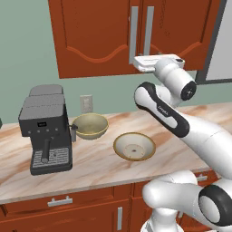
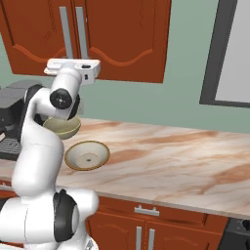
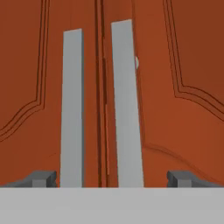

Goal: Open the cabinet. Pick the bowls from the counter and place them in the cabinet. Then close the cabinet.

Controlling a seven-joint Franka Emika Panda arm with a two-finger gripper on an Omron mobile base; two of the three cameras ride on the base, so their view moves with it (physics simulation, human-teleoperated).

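A red-brown wall cabinet (image 1: pixel 136 31) hangs above the counter, both arched doors shut, its two long silver bar handles side by side at the centre seam: the left handle (image 3: pixel 72 109) and the right handle (image 3: pixel 127 105). The gripper (image 3: pixel 112 177) faces the doors squarely, raised to the cabinet's lower edge, jaws spread wide and holding nothing; in the hand view both handles stand between its fingertips, one at seven o'clock and one at five o'clock, so it looks lined up to choose a handle, though which one is hard to judge from this angle. Below, on the marble-patterned counter (image 1: pixel 181 118), the two bowls wait untouched: the deep bowl (image 1: pixel 90 125) sits just beside a dark coffee machine (image 1: pixel 45 129), and the shallow bowl (image 1: pixel 134 146) lies at about four o'clock from it, near the counter's front. Drawers (image 1: pixel 59 201) run beneath. Opening the cabinet comes first, which explains the raised arm.
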